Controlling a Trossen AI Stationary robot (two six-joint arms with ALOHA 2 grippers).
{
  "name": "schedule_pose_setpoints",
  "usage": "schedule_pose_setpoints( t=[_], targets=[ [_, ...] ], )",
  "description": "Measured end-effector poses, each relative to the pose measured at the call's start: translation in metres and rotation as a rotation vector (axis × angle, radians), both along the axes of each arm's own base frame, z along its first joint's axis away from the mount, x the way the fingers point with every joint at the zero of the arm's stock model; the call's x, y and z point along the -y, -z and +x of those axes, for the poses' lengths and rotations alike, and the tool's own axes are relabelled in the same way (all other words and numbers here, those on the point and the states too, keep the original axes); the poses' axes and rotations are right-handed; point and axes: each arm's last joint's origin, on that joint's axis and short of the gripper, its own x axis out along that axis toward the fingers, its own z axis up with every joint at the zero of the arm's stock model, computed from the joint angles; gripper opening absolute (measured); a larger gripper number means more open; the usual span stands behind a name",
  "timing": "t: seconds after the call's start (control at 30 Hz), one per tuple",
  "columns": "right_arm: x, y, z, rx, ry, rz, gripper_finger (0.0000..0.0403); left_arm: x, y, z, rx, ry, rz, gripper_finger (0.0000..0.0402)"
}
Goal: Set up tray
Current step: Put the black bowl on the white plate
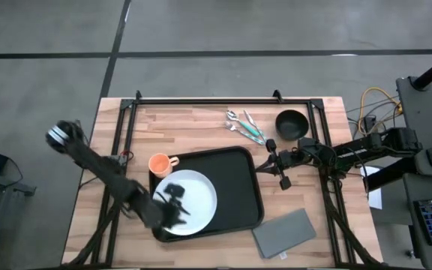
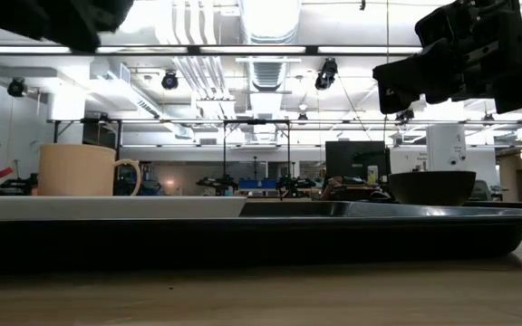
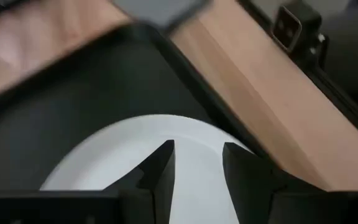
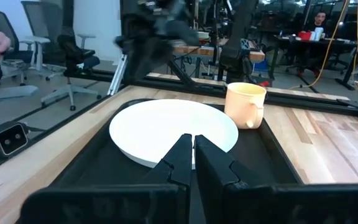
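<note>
Looking down on the table, you see the tray lying flat near its middle, with a white plate on its left part and an orange mug at its far-left corner. Your left gripper hangs over the near-left side of the plate with its fingers spread apart and nothing between them. Your right gripper hovers just off the tray's right rim, fingers pressed together and empty. Beyond the tray lie a bundle of cutlery and a black bowl at the far right of the table, and a grey napkin near the tray's near-right corner. Judge the tray as light, stiff moulded plastic: it should slide readily on the wood and will likely skate away if you nudge it. Its smooth raised rim is the one real handhold, so pinch across that rim on a long side, or hold it from both ends if you must shift it. Remember that the plate and mug ride loose on it and could slide or tip if the tray tilts; the plate looks breakable, so keep everything level and move slowly.
</note>
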Motion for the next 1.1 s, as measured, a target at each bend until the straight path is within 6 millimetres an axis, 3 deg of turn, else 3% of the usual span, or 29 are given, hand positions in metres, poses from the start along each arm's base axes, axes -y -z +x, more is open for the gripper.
schedule_pose_setpoints(
  t=[0.27,0.43,0.67,0.87,1.1],
  targets=[
    [0.001,0.0,0.0,0.002,0.049,-0.001,0.0009,-0.091,0.002,-0.051,0.28,0.069,-0.176,0.0116],
    [0.002,-0.002,0.001,0.017,0.053,-0.014,0.0009,-0.127,0.008,-0.074,0.425,0.016,-0.223,0.0116],
    [0.006,-0.008,0.006,0.027,0.093,-0.042,0.0009,-0.138,0.014,-0.09,0.517,0.019,-0.228,0.0116],
    [0.024,-0.006,0.004,-0.006,0.196,0.016,0.0009,-0.139,0.018,-0.094,0.58,0.034,-0.215,0.0116],
    [0.028,-0.018,0.008,0.051,0.163,0.029,0.0009,-0.141,0.015,-0.102,0.613,0.042,-0.239,0.0116]
  ],
)
